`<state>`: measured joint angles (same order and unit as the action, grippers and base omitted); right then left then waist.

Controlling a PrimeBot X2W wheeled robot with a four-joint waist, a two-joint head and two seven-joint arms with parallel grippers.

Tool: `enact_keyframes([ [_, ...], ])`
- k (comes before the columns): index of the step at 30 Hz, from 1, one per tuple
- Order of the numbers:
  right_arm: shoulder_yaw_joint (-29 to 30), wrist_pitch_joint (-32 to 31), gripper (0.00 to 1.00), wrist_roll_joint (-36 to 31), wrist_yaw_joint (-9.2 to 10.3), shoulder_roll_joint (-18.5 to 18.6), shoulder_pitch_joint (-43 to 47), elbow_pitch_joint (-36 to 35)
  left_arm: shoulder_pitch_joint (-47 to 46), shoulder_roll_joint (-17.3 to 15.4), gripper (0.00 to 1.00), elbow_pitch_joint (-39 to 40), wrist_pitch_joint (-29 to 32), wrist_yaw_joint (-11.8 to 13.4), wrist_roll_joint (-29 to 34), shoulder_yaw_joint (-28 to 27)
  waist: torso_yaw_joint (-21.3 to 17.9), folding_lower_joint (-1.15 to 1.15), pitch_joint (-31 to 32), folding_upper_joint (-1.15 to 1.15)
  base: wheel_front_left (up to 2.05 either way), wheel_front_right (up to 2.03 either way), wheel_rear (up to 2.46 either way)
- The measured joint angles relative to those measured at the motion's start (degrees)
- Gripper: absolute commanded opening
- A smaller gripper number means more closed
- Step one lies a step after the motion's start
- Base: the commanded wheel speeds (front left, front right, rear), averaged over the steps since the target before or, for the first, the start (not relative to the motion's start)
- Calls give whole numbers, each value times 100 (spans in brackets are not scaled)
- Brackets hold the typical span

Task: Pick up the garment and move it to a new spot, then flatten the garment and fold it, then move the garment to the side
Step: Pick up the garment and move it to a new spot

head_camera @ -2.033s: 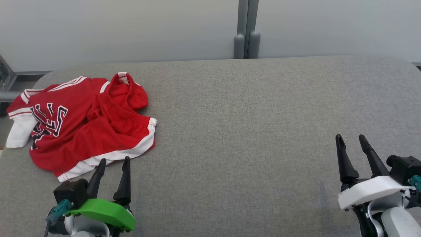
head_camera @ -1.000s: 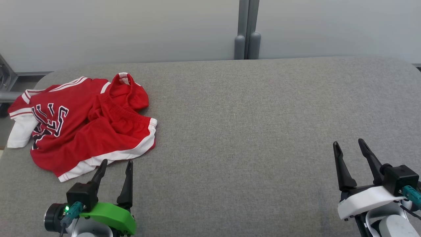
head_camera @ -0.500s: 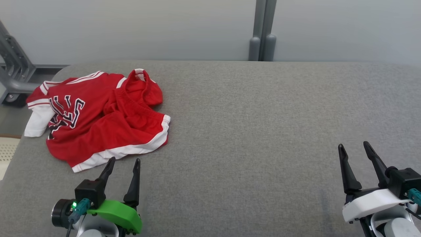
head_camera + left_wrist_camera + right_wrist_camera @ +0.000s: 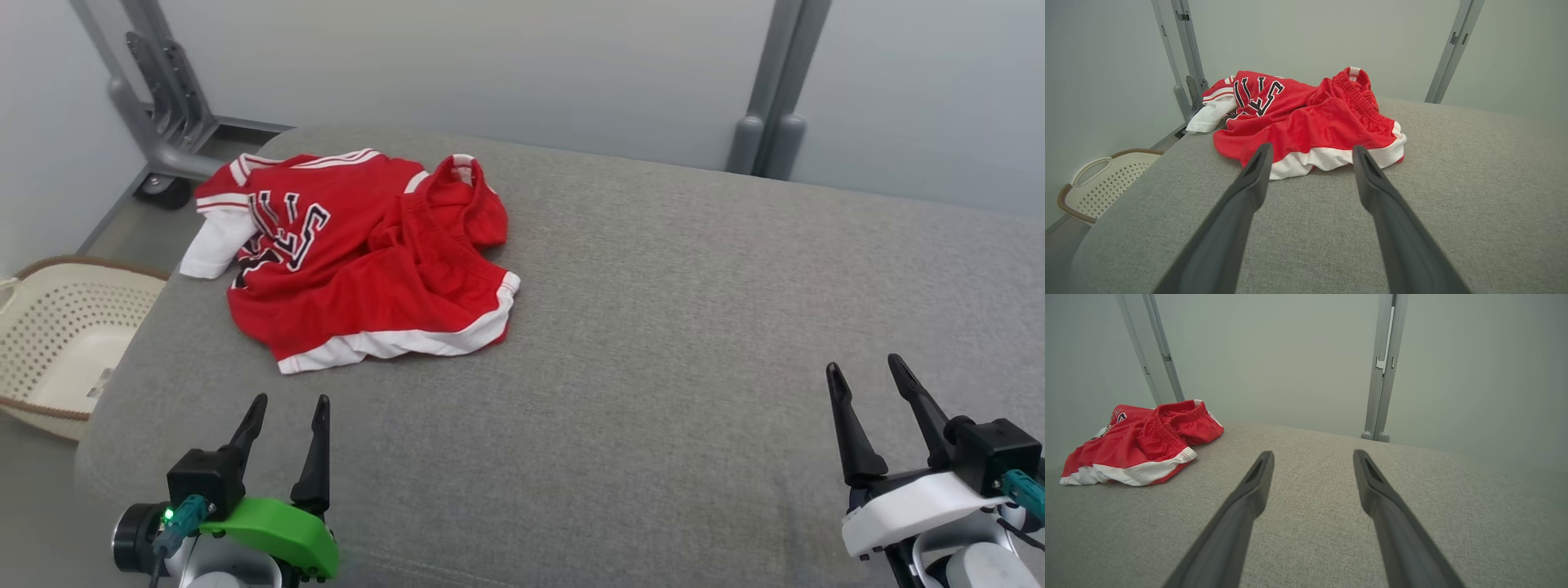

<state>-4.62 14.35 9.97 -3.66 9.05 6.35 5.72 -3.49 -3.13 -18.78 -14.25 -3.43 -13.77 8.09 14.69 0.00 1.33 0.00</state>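
- Head view: red garment point(image 4: 359, 261) lies crumpled near the far-left corner of the grey table point(image 4: 669, 327), white sleeve point(image 4: 208, 253) at the left edge.
- Jaws spread and empty, left gripper point(image 4: 291, 400) and right gripper point(image 4: 863, 364) hover over open tabletop.

On my head feed the left gripper point(image 4: 291, 400) wears a bright green shell point(image 4: 273, 529), and the right gripper point(image 4: 863, 363) a white one above a pale forearm point(image 4: 984, 567). Each carries a black block point(image 4: 204, 482) with a teal plug point(image 4: 186, 514). A small green light glows by the left plug. The fingers point(image 4: 1251, 183) are long, dark and tapering, with a slotted recess near each tip.
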Motion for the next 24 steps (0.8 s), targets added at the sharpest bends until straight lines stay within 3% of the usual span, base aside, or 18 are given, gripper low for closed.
enact_keyframes([
  [13,-67,0,100,-47,-58,-165,-4,26,124,-1,100,-93,0,-7,15,-222,876,0,120,0,0,0,0],
  [24,-90,1,100,-67,-108,-190,-7,55,125,1,100,-71,0,-48,29,-300,798,0,100,0,0,0,0],
])
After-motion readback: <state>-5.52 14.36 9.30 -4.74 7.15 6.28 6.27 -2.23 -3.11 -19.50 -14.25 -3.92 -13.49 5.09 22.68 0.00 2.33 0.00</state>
